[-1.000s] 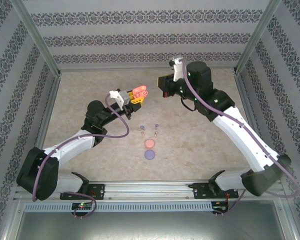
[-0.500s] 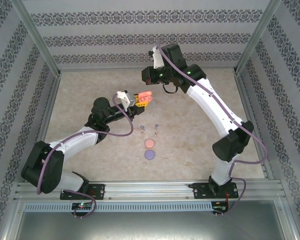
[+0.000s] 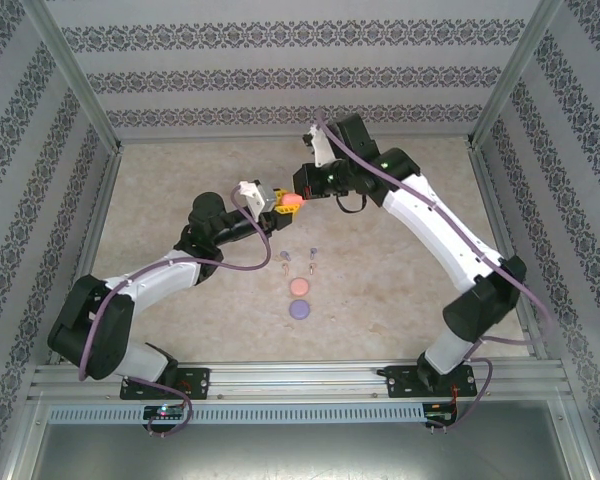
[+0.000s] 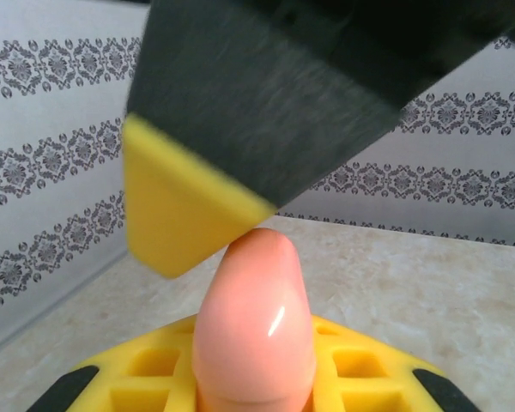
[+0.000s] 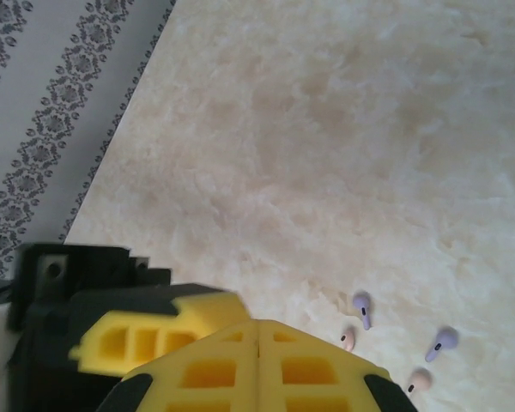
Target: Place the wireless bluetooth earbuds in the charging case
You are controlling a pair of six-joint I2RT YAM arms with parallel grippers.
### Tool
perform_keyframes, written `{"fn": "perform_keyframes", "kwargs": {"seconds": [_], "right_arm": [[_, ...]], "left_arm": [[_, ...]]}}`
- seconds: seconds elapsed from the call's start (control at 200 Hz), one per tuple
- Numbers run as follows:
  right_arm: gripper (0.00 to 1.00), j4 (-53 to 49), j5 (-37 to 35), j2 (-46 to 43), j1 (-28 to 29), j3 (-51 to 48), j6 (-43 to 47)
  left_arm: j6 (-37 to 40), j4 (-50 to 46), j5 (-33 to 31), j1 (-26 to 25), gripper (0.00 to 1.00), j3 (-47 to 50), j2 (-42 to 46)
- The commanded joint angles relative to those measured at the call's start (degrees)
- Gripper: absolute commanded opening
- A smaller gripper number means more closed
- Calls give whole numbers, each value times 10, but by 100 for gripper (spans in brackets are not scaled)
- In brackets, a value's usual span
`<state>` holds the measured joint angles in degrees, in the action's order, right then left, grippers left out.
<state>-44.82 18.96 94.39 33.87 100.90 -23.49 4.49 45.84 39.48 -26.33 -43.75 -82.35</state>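
Where the beige marbled table [image 5: 326,129] lay bare at the lower right of the right wrist view, four earbuds rested loose: two purple earbuds [image 5: 361,309] and two pale salmon earbuds [image 5: 348,339]. Each was a tiny rounded bud with a short stem. The four lay in a small cluster, apart from one another.

In the overhead view, just below that cluster at frame centre, lay two flat round cases. The salmon case [image 3: 299,286] sat above the purple case [image 3: 299,309], close together, and I could not tell whether they touched.

A third, coral-pink case [image 4: 253,326], glossy and smooth with a domed top, was off the table, above centre in the overhead view. The left gripper [image 3: 280,200] pinched it between yellow lattice-moulded pads, which sat at its base in the left wrist view.

The right gripper [image 5: 257,365] had its yellow pads pressed together, seam to seam. Its black finger with the yellow foam tip met the dome of the held case from above.

Grey-patterned striped walls [image 3: 280,40] enclosed the table on three sides.
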Motion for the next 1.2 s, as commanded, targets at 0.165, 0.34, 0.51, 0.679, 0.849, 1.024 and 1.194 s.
{"fn": "perform_keyframes", "kwargs": {"seconds": [0.165,0.34,0.51,0.679,0.849,1.024,1.194], "right_arm": [[3,102,-107,-123,-38,-122,-73],[18,176,-130,-183,-76,-230,-127],[41,202,-150,-211,-78,-325,-149],[58,222,-175,-233,-80,-396,-163],[68,228,-197,-248,-84,-434,-169],[70,224,-206,-256,-91,-441,-161],[71,227,-206,-253,-98,-444,-152]], "left_arm": [[-39,37,-24,-2,0,-27,-32],[-106,-31,-56,5,0,-68,-88],[-188,-132,-55,14,0,-147,-173],[-245,-292,-45,15,0,-259,-265],[-325,-391,-19,14,0,-373,-362],[-404,-413,5,13,0,-449,-437],[-461,-448,6,13,1,-520,-497]]}}
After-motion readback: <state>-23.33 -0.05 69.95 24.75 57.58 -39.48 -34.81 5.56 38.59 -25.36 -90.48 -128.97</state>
